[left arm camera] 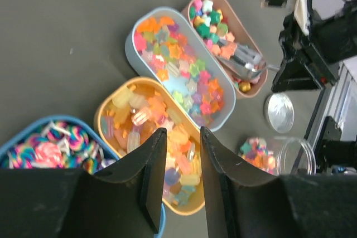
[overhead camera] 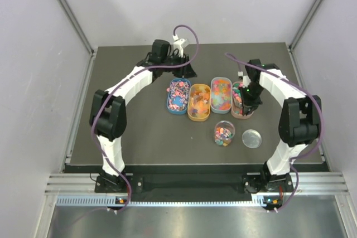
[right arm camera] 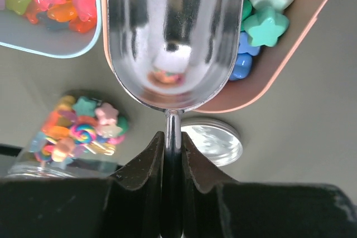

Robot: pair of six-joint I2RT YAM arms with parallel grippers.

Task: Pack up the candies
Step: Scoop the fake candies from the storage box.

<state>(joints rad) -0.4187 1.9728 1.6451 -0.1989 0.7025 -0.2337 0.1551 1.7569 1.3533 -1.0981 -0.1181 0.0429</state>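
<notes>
The left gripper (left arm camera: 182, 137) hangs over the row of oval trays, jaws parted with nothing between them; it is moving, its jaws closing. Below it, from the left, sit a blue tray (left arm camera: 56, 118) of swirled lollipop sweets, an orange tray (left arm camera: 99, 117) of yellow-orange gummies and a light-blue tray (left arm camera: 135, 42) of star gummies. The candies (left arm camera: 178, 76) lie in all four trays, and a small heap is already in the clear jar (left arm camera: 298, 157), which stands open near the pink tray (right arm camera: 279, 65), its metal lid (right arm camera: 215, 140) just beside it on the table.

Farthest right, the right gripper (right arm camera: 172, 149) is clenched on the thin handle of the silver scoop (right arm camera: 170, 43). The scoop's bowl lies in the pink tray among pastel stars; most of it looks bare, with only a few sweets at its far lip.

The step in hand appears to be scooping from the pink tray. The next move calls for driving the scoop under the stars, lifting it level so nothing rolls off, then carrying it to the jar's mouth and tipping it there.
</notes>
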